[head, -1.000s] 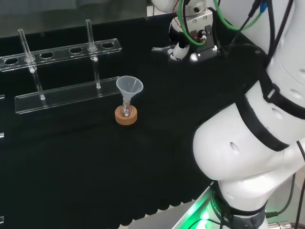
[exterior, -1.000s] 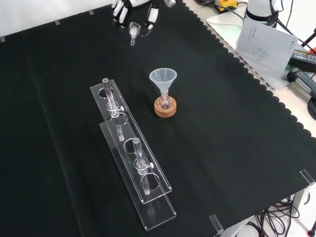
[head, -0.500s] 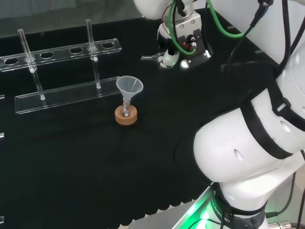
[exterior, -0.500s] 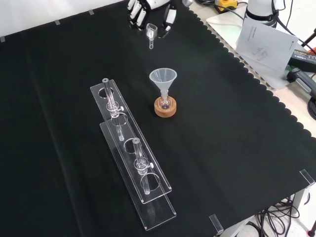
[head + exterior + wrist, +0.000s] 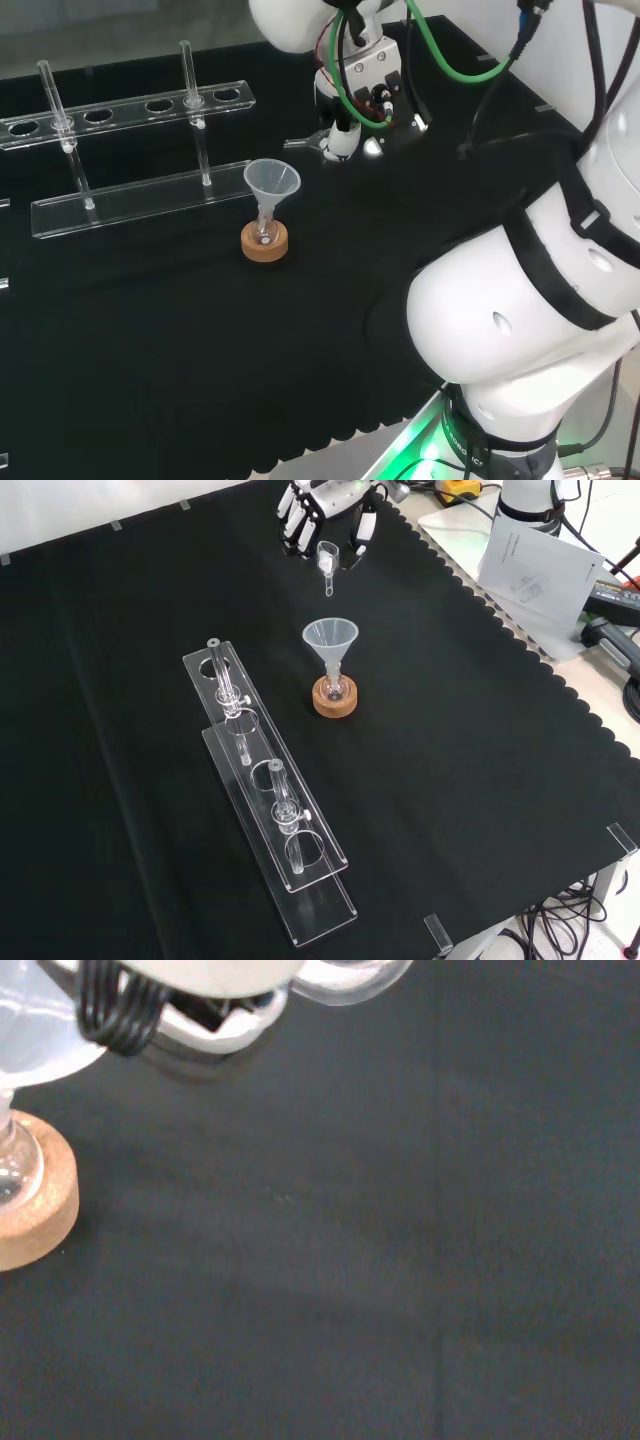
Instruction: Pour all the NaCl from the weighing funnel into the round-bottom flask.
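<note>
Head view: my hand (image 5: 345, 120) hangs above the black cloth, up and to the right of the large clear funnel (image 5: 271, 181) that sits in the round-bottom flask (image 5: 264, 232) on its cork ring (image 5: 265, 243). Over the last second I have carried the hand from a bit farther off to a spot near the funnel. My fingers are curled around the small weighing funnel (image 5: 305, 143), whose spout points toward the large funnel without yet being over its mouth. I judge this as the approach before the pour; no salt has left yet, as far as I can tell.

Front view: the hand (image 5: 325, 505) comes in beyond the large funnel (image 5: 330, 637), much closer to it than a second ago. The weighing funnel (image 5: 327, 562) is pinched between my fingers (image 5: 296, 515) and thumb, spout hanging toward the large funnel's rim but apart from it. The flask (image 5: 334, 688) stands upright in the cork ring (image 5: 335, 699). A clear tube rack (image 5: 270, 805) lies well apart from the large funnel, nearer the camera.

Wrist view: the cork ring (image 5: 35, 1210) and flask bulb (image 5: 15, 1165) show at one edge, so I am not yet centred over them.
</note>
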Action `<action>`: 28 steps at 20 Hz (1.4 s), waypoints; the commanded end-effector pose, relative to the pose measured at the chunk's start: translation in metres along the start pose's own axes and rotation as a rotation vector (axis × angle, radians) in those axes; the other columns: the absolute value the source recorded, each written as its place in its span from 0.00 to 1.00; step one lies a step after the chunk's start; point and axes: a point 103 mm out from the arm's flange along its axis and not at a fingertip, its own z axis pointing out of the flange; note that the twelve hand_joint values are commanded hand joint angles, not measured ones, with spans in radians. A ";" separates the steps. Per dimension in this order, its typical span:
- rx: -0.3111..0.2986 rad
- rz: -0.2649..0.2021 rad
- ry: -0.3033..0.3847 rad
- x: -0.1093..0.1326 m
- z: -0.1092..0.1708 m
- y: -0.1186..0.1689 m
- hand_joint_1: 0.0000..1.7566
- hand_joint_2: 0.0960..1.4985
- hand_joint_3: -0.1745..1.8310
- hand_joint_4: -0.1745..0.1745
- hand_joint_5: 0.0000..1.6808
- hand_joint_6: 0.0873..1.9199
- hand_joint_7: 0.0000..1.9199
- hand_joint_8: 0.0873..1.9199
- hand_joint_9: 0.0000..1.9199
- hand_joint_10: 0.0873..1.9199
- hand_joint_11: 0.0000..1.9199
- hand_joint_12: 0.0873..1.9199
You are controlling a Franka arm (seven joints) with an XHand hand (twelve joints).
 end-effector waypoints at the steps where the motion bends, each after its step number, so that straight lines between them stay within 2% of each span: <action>1: 0.049 -0.022 -0.050 0.008 0.002 0.008 0.63 0.43 0.39 1.00 0.74 0.34 0.36 0.29 0.54 0.13 0.40 0.54; 11: 0.098 -0.052 -0.158 0.020 0.006 0.018 0.63 0.43 0.39 1.00 0.74 0.34 0.36 0.29 0.54 0.13 0.40 0.54; 21: 0.137 -0.051 -0.236 0.027 0.003 0.022 0.63 0.43 0.39 1.00 0.74 0.34 0.36 0.29 0.54 0.13 0.41 0.54; 28: 0.154 -0.047 -0.264 0.029 -0.001 0.023 0.63 0.43 0.39 1.00 0.74 0.34 0.36 0.29 0.54 0.12 0.41 0.54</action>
